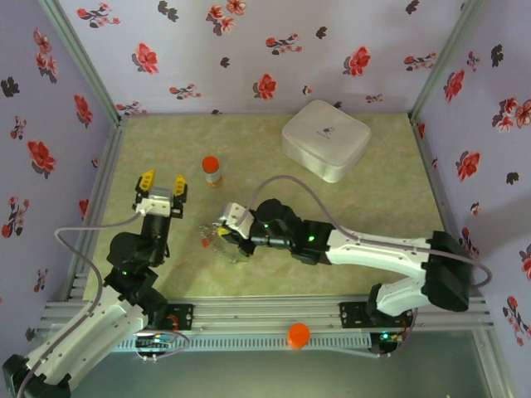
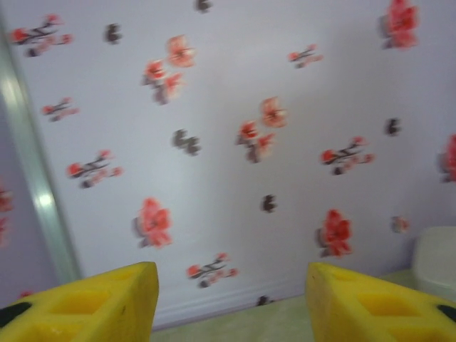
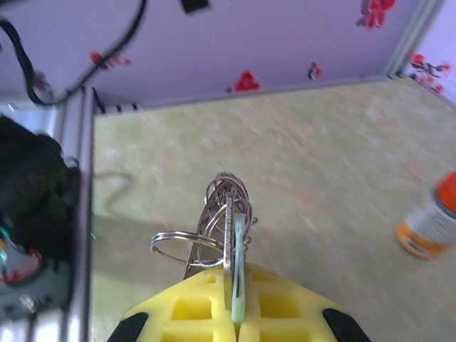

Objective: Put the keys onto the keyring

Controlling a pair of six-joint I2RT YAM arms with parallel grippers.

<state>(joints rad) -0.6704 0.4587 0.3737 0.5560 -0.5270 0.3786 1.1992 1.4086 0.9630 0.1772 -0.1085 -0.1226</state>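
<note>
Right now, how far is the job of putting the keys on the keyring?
Done: I cannot tell; no key is clearly threaded on. In hand: the right claw is shut on a bunch of metal rings and a pale green flat piece, likely a key. The left claw is open and empty, facing the wall. Left: the threading itself.

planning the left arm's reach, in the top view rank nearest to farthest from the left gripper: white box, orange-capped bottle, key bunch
From the left gripper:
1. orange-capped bottle, just to its right.
2. key bunch, nearer the bases, held by the right gripper.
3. white box, back right, farthest.
</note>
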